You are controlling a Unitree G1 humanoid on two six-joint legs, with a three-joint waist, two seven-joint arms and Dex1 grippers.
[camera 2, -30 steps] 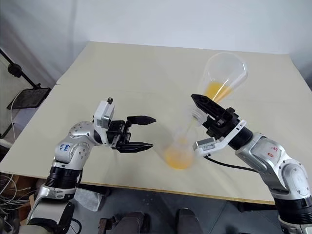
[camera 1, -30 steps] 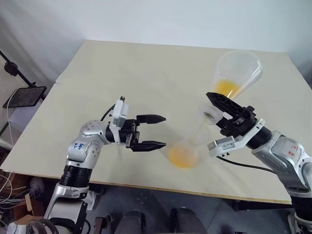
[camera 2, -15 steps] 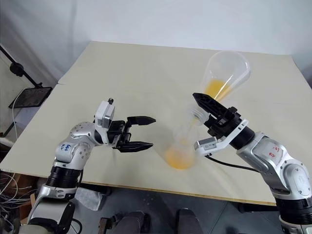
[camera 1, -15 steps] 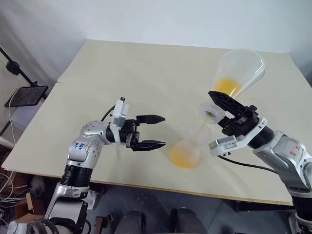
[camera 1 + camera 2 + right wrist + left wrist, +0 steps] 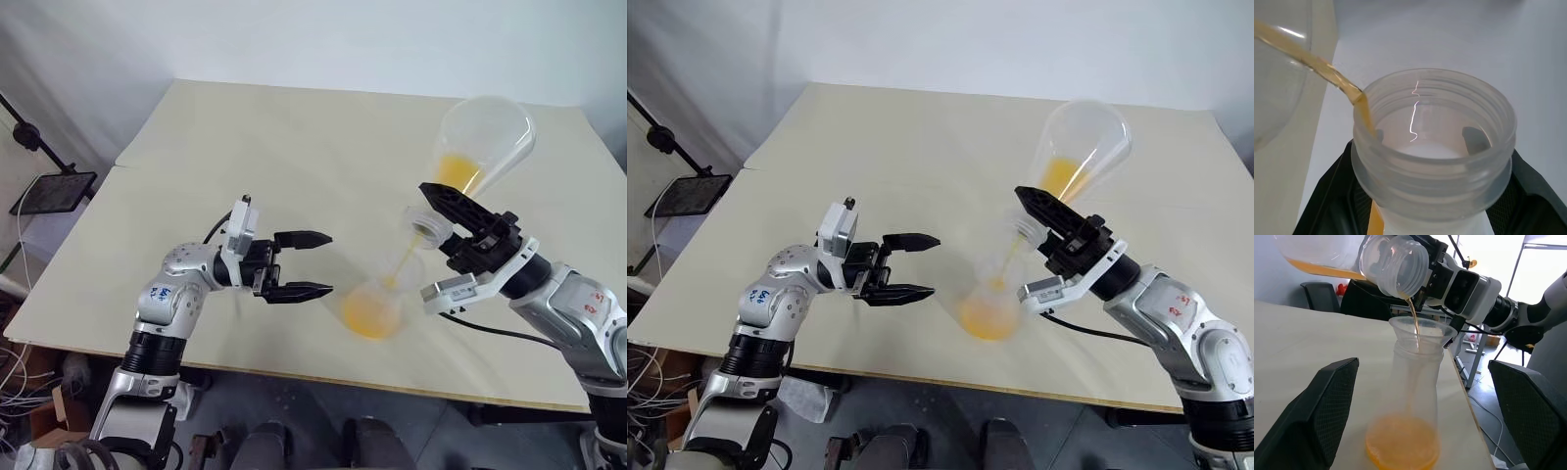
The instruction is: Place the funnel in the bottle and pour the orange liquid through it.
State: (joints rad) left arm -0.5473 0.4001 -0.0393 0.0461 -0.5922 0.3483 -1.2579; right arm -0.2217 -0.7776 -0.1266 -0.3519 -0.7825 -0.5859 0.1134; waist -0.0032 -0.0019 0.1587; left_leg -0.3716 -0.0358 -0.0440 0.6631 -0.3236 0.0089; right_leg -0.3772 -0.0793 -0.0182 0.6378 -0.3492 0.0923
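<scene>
Your left claw (image 5: 312,264) is spread wide with nothing in it, parked just beside the bottle (image 5: 373,302) at its 9 o'clock, not touching. That bottle stands upright near the front edge of the bench (image 5: 245,137), the funnel (image 5: 1421,333) seated in its neck and a pool of orange liquid (image 5: 370,315) in its base. Your right claw (image 5: 453,217) is clamped tight on the neck of a second flask (image 5: 480,147), tipped mouth-down at the bottle's 1 o'clock, a thin stream running into the funnel. Beyond the bench, plain white wall; a black stand (image 5: 39,162) at 9 o'clock.
</scene>
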